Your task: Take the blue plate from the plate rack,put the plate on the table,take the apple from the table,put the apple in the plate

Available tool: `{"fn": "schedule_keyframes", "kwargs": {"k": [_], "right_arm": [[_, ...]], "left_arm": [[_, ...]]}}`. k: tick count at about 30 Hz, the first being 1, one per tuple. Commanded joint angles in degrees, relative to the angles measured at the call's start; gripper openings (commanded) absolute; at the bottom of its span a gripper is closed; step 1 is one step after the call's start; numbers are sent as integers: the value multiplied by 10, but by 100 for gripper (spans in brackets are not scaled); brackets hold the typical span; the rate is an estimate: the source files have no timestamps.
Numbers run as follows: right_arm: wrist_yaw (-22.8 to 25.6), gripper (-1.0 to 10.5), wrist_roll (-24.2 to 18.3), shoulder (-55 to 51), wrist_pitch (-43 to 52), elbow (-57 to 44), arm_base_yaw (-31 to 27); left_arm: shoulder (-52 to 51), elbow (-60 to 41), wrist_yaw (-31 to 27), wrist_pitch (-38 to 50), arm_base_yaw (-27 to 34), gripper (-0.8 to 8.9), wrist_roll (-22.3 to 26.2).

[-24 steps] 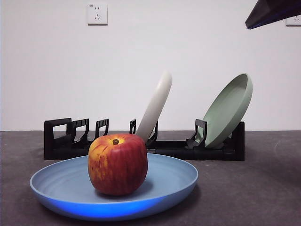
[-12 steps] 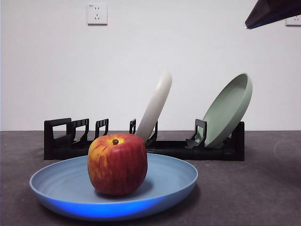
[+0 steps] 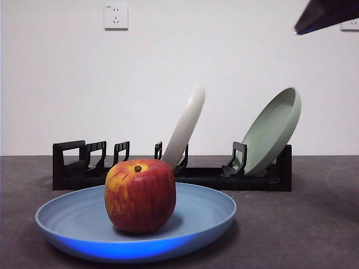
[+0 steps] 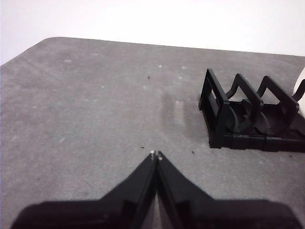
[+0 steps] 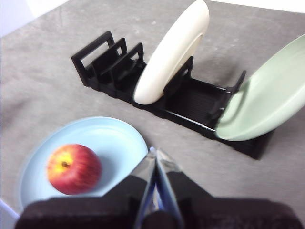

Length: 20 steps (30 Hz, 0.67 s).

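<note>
The red apple (image 3: 140, 195) sits upright in the blue plate (image 3: 205, 216), which lies flat on the dark grey table (image 3: 314, 224) in front of the black plate rack (image 3: 84, 162). From the right wrist view the apple (image 5: 74, 168) rests on the plate (image 5: 116, 140), and my right gripper (image 5: 154, 151) hangs shut and empty high above the plate's rim. In the front view only that arm's dark tip (image 3: 328, 14) shows at the top right corner. My left gripper (image 4: 156, 154) is shut and empty over bare table beside the rack's end (image 4: 224, 119).
A cream-white plate (image 3: 186, 126) leans in the rack's middle slots and a pale green plate (image 3: 273, 131) leans at its right end. A wall socket (image 3: 115, 16) is on the white wall behind.
The dark arm tip at the top right corner has drawn slightly further out of the front view. The apple, plate and rack have not moved.
</note>
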Motion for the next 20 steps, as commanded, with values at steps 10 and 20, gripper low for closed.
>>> {"fn": "schedule_keyframes", "kwargs": {"k": [10,20], "right_arm": [[-46,0,-78,-254,0,-112,-367],[-91,0,-76,-366,153,-272,-421]], "left_arm": [[-2,-8,2,4,2,-1,0],[-2,-8,2,4,2,-1,0]]}}
